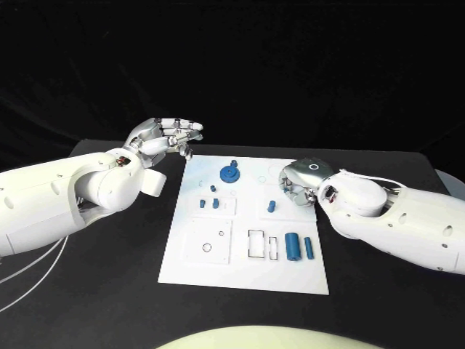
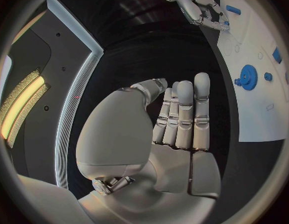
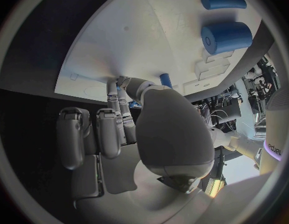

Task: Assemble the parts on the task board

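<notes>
The right hand (image 1: 298, 182) is the nearer one to the work — it sits over the right edge of the task board (image 1: 191, 258), fingers pointing down and inward toward a short upright blue peg (image 1: 272, 206) that stands in the board just beside the fingertips. In the right wrist view the peg (image 3: 165, 79) shows just past the thumb, its long axis roughly vertical, standing up from the board. Two fingers reach toward it while the others are curled back against the palm; whether anything is actually pinched cannot be told from these pictures.

On the palm side of that hand, toward the robot, lie a thick blue cylinder (image 1: 293, 245) and a thinner blue rod (image 1: 309, 247), both on their sides, long axes running away from the robot, side by side and apart from the fingers.

The left hand (image 1: 166, 137) hovers off the board's far left corner — fingers together and nearly straight, holding nothing. The blue gear (image 1: 230, 173) stands on the board beside those fingertips, toward the right hand, not touched.

Likely next step: the right hand's work around the peg, though that is a judgement.
</notes>
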